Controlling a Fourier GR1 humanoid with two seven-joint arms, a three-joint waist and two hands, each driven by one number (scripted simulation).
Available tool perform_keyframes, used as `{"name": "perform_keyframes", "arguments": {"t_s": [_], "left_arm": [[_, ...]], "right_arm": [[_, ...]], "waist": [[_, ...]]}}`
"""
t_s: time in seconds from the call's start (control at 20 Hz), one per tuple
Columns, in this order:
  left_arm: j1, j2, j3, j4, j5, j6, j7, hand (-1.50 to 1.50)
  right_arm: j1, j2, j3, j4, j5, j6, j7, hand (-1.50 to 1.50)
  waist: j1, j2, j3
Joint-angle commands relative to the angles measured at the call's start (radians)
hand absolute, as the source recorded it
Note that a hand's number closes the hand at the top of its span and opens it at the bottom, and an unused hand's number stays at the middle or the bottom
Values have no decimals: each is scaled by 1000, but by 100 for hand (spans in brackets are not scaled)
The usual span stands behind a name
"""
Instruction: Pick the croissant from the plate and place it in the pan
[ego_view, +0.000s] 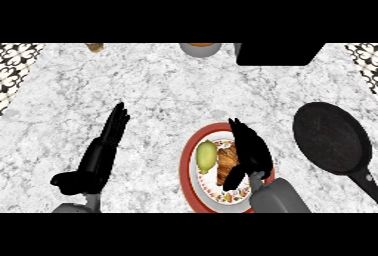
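- Marble-like grey and white counter (148, 90) fills the head view that I watch from my station; it is the only view I have.
- I see a plate (189, 172) with a red rim and a patterned border, low in the view and a little right of the middle.
- On the plate lies the croissant (226, 162), golden brown, and just beside it on the left a green-yellow fruit (207, 155), maybe a pear; the two seem to touch.
- My right hand (249, 150) is over the right part of the plate, fingers long and nearly straight, pointing away from the robot. It covers the right side of the croissant. I cannot tell if it touches the croissant, but the fingers are not curled round it, so the hand looks open and holds nothing.
- The black pan (331, 137) stands to the right of the plate, apart from it, with its handle going to the lower right edge.
- My left hand (100, 155) rests at the left side, well apart from the plate, fingers straight and together, holding nothing.
- At the far edge I see a dark box (279, 54), a grey bowl-like container (200, 49) and a small brown thing (94, 47), each only partly in view.
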Motion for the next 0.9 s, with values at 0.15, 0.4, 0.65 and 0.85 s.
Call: {"name": "perform_keyframes", "arguments": {"t_s": [0.15,0.4,0.65,0.85], "left_arm": [[-16,-3,25,-20,-9,-9,26,0],[9,-8,33,-9,-18,-31,-7,0],[-11,-48,28,13,-45,-23,-1,0],[-58,-61,30,-14,-70,10,84,0]], "right_arm": [[-52,-25,18,130,24,89,-109,150],[-27,-9,23,226,106,-24,-176,150],[-30,-13,0,191,171,-66,-186,150],[25,-29,27,38,238,-104,-143,150]], "waist": [[3,1,1],[2,1,1],[-1,1,1],[-6,-1,1]]}}
